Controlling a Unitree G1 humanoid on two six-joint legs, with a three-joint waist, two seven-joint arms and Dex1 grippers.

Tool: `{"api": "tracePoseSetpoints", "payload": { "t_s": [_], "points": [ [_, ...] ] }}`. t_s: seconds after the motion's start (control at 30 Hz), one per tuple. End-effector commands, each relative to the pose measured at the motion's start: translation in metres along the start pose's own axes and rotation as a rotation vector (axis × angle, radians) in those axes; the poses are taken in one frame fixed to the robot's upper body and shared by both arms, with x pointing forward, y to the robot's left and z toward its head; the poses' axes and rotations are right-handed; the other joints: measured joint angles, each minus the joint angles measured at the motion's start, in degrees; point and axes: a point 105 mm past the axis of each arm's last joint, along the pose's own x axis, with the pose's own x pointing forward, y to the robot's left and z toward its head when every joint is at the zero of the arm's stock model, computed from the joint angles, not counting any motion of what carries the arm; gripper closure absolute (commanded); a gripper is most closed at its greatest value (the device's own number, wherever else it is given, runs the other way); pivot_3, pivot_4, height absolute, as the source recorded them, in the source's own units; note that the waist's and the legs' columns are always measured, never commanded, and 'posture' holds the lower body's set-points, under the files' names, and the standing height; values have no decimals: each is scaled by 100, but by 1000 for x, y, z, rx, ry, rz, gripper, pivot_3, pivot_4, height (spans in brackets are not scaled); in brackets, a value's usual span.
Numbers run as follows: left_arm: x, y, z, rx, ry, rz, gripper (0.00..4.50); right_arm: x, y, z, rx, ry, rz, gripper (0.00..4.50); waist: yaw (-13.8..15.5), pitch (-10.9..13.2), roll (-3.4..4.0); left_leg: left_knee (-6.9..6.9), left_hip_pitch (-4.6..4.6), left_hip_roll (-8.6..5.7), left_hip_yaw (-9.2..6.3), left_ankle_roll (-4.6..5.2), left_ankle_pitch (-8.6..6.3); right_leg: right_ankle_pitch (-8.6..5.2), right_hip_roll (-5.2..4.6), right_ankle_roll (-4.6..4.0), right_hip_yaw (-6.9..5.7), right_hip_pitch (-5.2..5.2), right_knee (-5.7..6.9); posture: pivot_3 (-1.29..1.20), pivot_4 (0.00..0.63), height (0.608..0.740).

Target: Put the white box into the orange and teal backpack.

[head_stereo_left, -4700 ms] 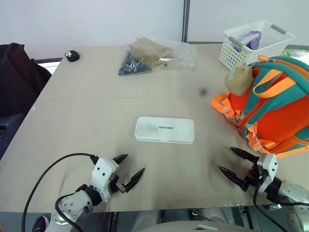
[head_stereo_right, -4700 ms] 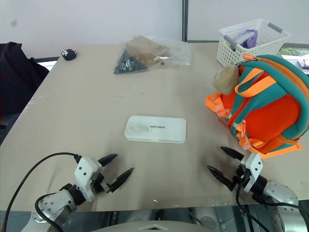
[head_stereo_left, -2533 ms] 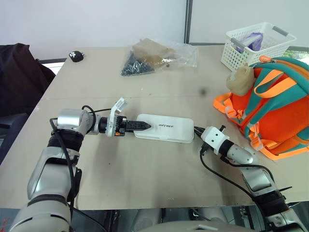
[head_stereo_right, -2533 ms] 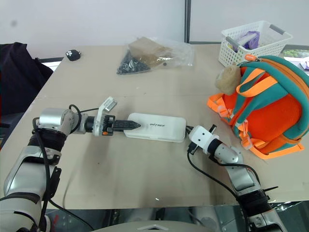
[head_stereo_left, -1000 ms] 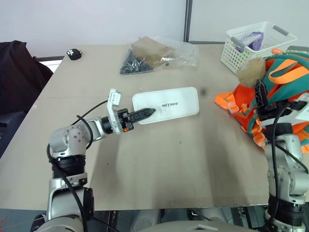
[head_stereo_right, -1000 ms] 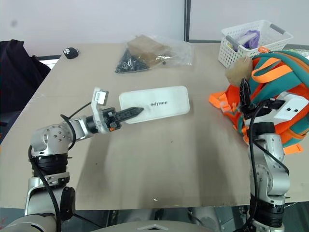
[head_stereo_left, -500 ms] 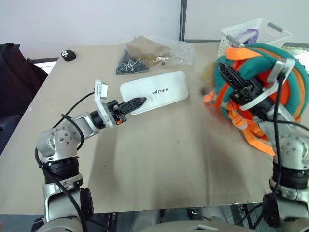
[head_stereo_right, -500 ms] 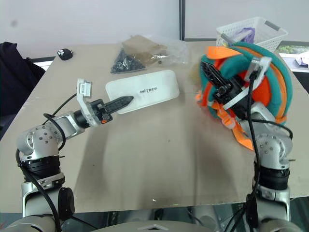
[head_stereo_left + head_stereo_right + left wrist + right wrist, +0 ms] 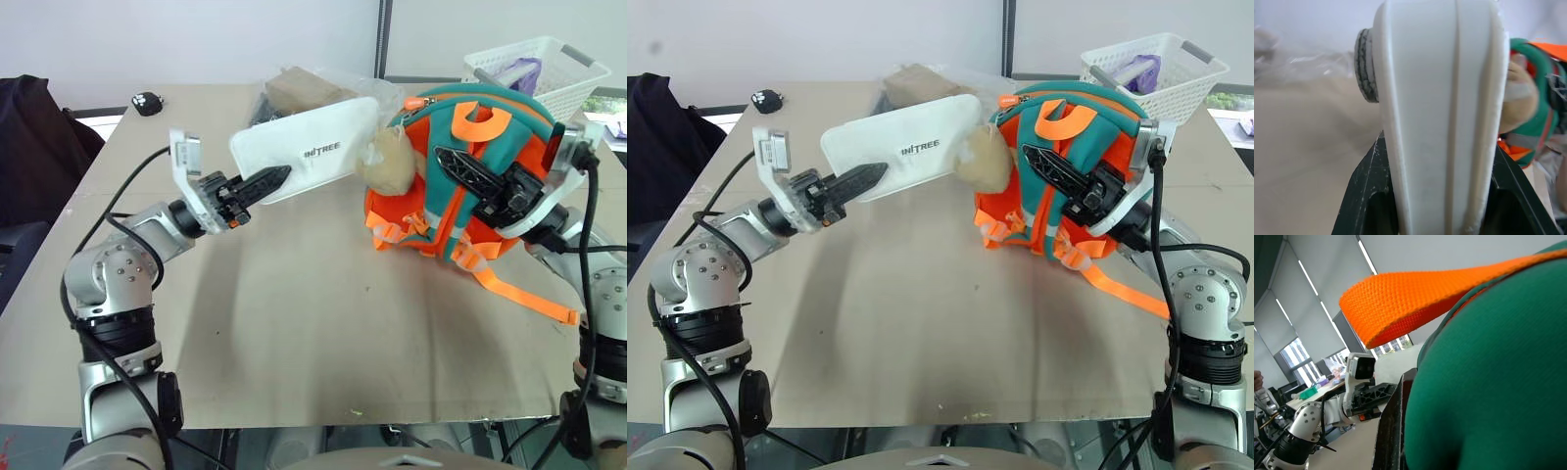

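The white box (image 9: pixel 312 149) is held off the table, tilted, its near end clamped in my left gripper (image 9: pixel 272 179); its far end reaches the tan plush piece (image 9: pixel 387 163) on the orange and teal backpack (image 9: pixel 460 201). The left wrist view shows the box (image 9: pixel 1440 122) edge-on between the black fingers (image 9: pixel 1367 188). The backpack rests on the table right of centre. My right gripper (image 9: pixel 458 166) is shut on the fabric at the backpack's top, beside an orange loop (image 9: pixel 477 116). Teal fabric (image 9: pixel 1493 382) and an orange strap (image 9: pixel 1425 298) lie right against the right wrist camera.
A white lattice basket (image 9: pixel 537 74) stands at the far right corner. A clear plastic bag (image 9: pixel 294 90) of items lies behind the box. A small black object (image 9: pixel 145 99) sits far left, and dark cloth (image 9: pixel 29 137) lies beyond the table's left edge.
The right gripper has dragged the backpack left toward the table's middle and turned it. The left gripper has lifted the white box higher, so its far end now meets the plush piece.
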Motion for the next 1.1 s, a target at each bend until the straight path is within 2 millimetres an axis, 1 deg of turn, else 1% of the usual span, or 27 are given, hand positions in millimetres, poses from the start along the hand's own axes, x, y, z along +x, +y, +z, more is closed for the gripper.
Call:
{"api": "tracePoseSetpoints", "payload": {
  "t_s": [0.03, 0.1, 0.2, 0.27, 0.37, 0.43, 0.47, 0.5, 0.57, 0.6, 0.63, 0.67, 0.7, 0.73, 0.77, 0.8, 0.87, 0.9, 0.93, 0.97, 1.0, 1.03, 1.07, 1.1],
  "points": [
    [11, -11, 12, 145, 5, -68, 3339, -4, 6, 9, -37, -47, 9, 4355, 0, 0, 0, 0, -1, 0, 0, 0, 0, 0, 0, 0, 0, 0, 0, 0, 150, 725],
    [14, -11, 11, 178, 19, -83, 3339, -5, 6, 8, -35, -50, 5, 4355, -5, 0, 0, 0, 0, -1, 2, 0, 0, 0, 0, 0, 2, 0, 0, 0, 150, 725],
    [22, -15, 3, 259, 97, -157, 3339, -8, 6, 6, -30, -50, -4, 4355, 2, 0, 0, 0, 0, -1, 1, 0, 0, 0, 1, 0, 0, 0, 0, 0, 150, 725],
    [36, -21, -2, 328, 151, -241, 3339, -9, 5, 4, -24, -47, -8, 4355, 30, 0, 0, 1, -1, -2, -2, 0, 0, 0, 1, 0, -5, 2, 0, 0, 150, 725],
    [59, -32, -5, 369, 197, -383, 3339, -7, 3, -2, -31, -36, -16, 4355, 113, 1, -1, 8, -2, -10, 1, 2, 1, 0, 2, 1, -12, 4, 2, 0, 150, 725],
    [75, -33, -10, 417, 243, -444, 3339, -5, 2, -5, -33, -39, -18, 4355, 124, 1, -2, 9, -2, -12, 4, 4, 1, 1, 12, 1, -20, 5, 2, 0, 150, 725],
    [79, -33, -12, 433, 256, -457, 3339, -5, 1, -5, -33, -41, -18, 4355, 115, 1, -2, 11, -4, -14, 5, 4, 2, 1, 25, 2, -23, 6, 2, 0, 150, 725],
    [89, -31, -13, 449, 257, -466, 3339, -4, 2, -6, -32, -44, -17, 4355, 104, 1, -2, 11, -1, -13, 9, 4, 1, 1, 29, 2, -18, 6, 2, 0, 150, 725],
    [116, -31, -15, 428, 240, -493, 3339, -3, 3, -9, -36, -49, -14, 4355, 109, 1, -3, 11, 0, -10, 16, 5, 1, 1, 31, 3, -14, 4, 4, 0, 150, 725],
    [125, -31, -16, 424, 236, -498, 3339, -2, 3, -9, -37, -52, -13, 4355, 106, 1, -3, 14, -4, -12, 33, 5, 1, 1, 34, 3, -20, 4, 4, 0, 150, 725],
    [142, -32, -20, 428, 230, -485, 3339, -2, 3, -10, -38, -62, -14, 4355, 105, 2, -3, 14, -4, -12, 36, 5, 1, 1, 34, 3, -20, 4, 3, 0, 150, 725],
    [153, -32, -23, 436, 230, -474, 3339, -1, 3, -10, -38, -69, -15, 4355, 105, 3, -5, 14, -5, -11, 38, 5, 1, 1, 34, 3, -20, 4, 4, 0, 150, 725],
    [169, -33, -24, 429, 209, -438, 2366, -1, 3, -11, -37, -75, -19, 4500, 103, 3, -5, 17, -9, -16, 41, 6, 1, 2, 36, 4, -22, 4, 3, 0, 150, 725],
    [179, -37, -27, 410, 206, -439, 2326, -1, 2, -12, -42, -78, -23, 4500, 80, 3, -5, 17, -8, -15, 42, 6, 1, 2, 36, 4, -21, 3, 3, 0, 150, 725],
    [182, -44, -29, 407, 205, -467, 2076, -1, 2, -13, -52, -80, -32, 4500, 72, 3, -7, 17, -4, -12, 48, 6, 1, 2, 36, 4, -13, 3, 8, 0, 150, 725],
    [182, -50, -29, 391, 185, -489, 1945, -1, 2, -13, -60, -82, -38, 4500, 52, 3, -7, 20, -7, -9, 48, 7, 1, 2, 38, 4, -13, 3, 10, 0, 150, 725],
    [171, -44, -22, 349, 110, -445, 1144, -3, 1, -12, -65, -98, -53, 4500, -34, 3, -6, 18, -4, -5, 49, 7, 1, 2, 36, 5, -7, 1, 12, 0, 150, 725],
    [166, -39, -18, 328, 78, -406, 916, -4, 1, -12, -66, -104, -58, 4500, -83, 3, -6, 14, 3, 5, 44, 7, 1, 2, 31, 5, 6, 0, 14, 0, 150, 725],
    [153, -30, -12, 304, 45, -349, 589, -5, 1, -13, -68, -107, -67, 4500, -113, 3, -5, 15, 11, 11, 46, 7, 1, 2, 29, 5, 19, -1, 19, 0, 150, 725],
    [139, -21, -4, 271, 7, -289, 166, -7, 1, -14, -70, -107, -76, 4500, -138, 2, -5, 12, 13, 12, 45, 7, 1, 2, 30, 5, 20, -5, 22, 0, 150, 725],
    [128, -16, 2, 249, -18, -248, 30, -8, 1, -15, -72, -107, -82, 4500, -193, 2, -5, 12, 17, 14, 46, 7, 1, 2, 27, 4, 27, -5, 31, 0, 150, 725],
    [108, -10, 11, 201, -50, -193, 30, -10, 0, -16, -70, -107, -88, 4500, -210, 3, -5, 11, 19, 20, 45, 6, 1, 2, 28, 4, 46, -7, 35, 0, 150, 725],
    [92, -9, 15, 168, -62, -164, 30, -11, 0, -17, -69, -104, -91, 4500, -225, 3, -6, 12, 21, 23, 45, 6, 1, 2, 31, 4, 49, -10, 43, 0, 150, 725],
    [83, -10, 17, 146, -64, -147, 30, -12, 0, -18, -68, -102, -92, 4500, -224, 3, -6, 11, 25, 26, 44, 6, 1, 2, 34, 4, 56, -12, 50, 0, 150, 725]
  ]
}}
